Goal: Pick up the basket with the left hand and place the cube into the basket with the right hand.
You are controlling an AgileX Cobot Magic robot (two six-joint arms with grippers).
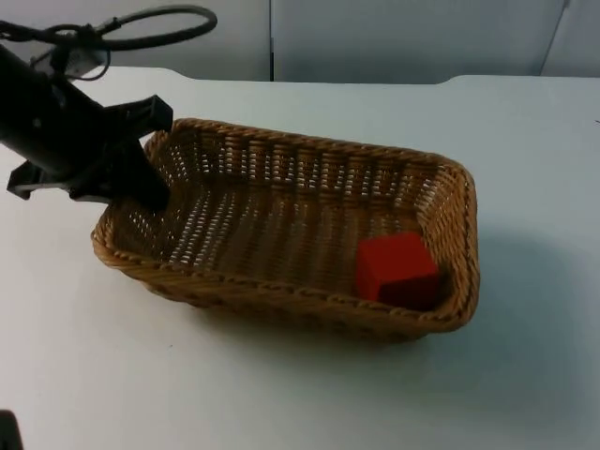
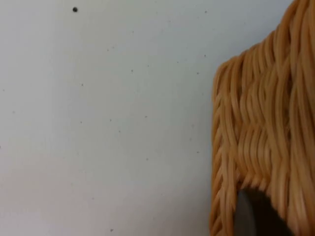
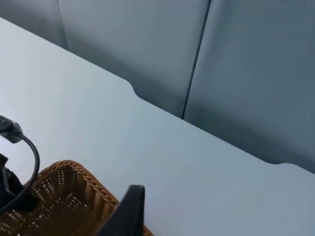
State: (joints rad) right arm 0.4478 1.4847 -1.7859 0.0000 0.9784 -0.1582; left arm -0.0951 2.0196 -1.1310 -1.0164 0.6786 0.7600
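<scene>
A brown wicker basket (image 1: 281, 234) sits mid-table in the top view. A red cube (image 1: 396, 270) lies inside it, against its right end wall. My left gripper (image 1: 141, 192) is shut on the basket's left rim, one finger inside and one outside. The left wrist view shows the basket's woven outer wall (image 2: 266, 132) close up, with a dark fingertip (image 2: 256, 216) against it. My right gripper (image 3: 129, 214) hangs away from the cube, and a corner of the basket (image 3: 64, 196) lies beyond it.
White table top (image 1: 309, 394) surrounds the basket on all sides. The grey partition wall (image 1: 403, 37) closes the table's far edge; it also appears as grey panels (image 3: 197, 59) in the right wrist view.
</scene>
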